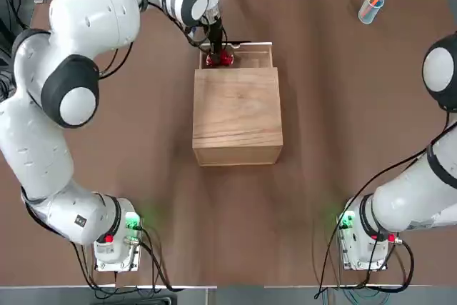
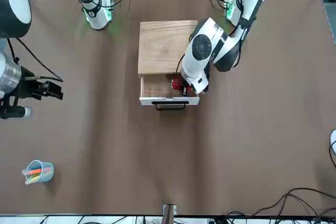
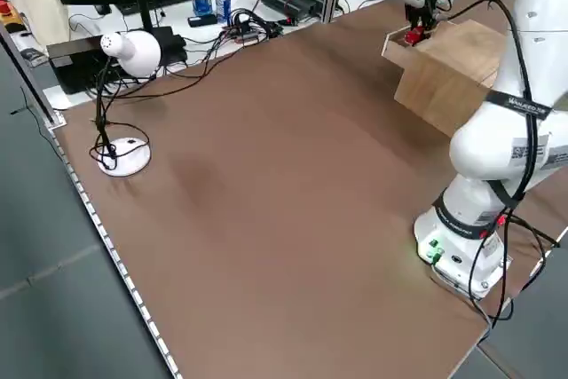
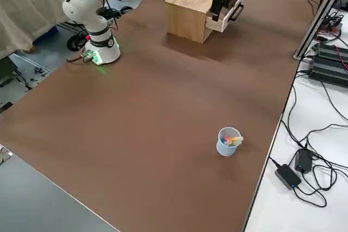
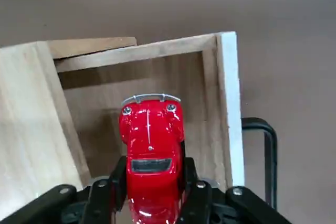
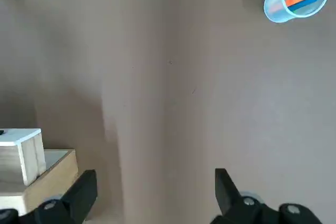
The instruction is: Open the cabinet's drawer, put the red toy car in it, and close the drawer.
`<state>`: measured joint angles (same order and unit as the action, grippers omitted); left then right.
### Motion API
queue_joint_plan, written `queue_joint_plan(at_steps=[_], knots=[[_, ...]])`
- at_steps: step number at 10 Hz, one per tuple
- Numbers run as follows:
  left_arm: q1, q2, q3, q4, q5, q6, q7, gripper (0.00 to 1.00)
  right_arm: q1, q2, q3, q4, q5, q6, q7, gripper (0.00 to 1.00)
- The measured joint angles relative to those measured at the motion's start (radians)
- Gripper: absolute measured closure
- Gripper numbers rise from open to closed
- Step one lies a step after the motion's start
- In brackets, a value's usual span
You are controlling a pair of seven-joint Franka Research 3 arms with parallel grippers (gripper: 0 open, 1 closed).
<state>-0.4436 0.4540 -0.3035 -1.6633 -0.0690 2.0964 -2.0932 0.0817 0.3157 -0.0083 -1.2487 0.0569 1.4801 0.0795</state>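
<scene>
Top view: one brown worktop (image 1: pixel 343 126) carries one cabinet (image 1: pixel 237 116), its one drawer (image 1: pixel 250 53) pulled out, and one blue cup (image 1: pixel 370 7) of markers, with cables along the far edge. Front view: the left claw (image 2: pixel 185 87) grips the one red toy car (image 2: pixel 176 83) over the drawer, possibly not yet resting on its floor; the right claw (image 2: pixel 56 92) hangs released, well apart. Left wrist view: the fingers (image 5: pixel 195 195) clamp the car's sides.

I see the pale wooden cabinet (image 1: pixel 237 116) mid-table, its shallow drawer (image 1: pixel 260 48) pulled open on the far side. The red toy car (image 5: pixel 151 153) sits over the drawer's interior, pinched by my left gripper (image 5: pixel 152 203).
</scene>
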Motion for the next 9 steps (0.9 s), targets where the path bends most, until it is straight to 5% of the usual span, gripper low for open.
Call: queue_joint_plan(at_steps=[9], knots=[[-0.034, 0.072, 0.002, 0.051, 0.018, 0.002, -0.019, 0.55, 0.093, 0.004, 0.005, -0.042, 0.021, 0.000, -0.006, 0.00]])
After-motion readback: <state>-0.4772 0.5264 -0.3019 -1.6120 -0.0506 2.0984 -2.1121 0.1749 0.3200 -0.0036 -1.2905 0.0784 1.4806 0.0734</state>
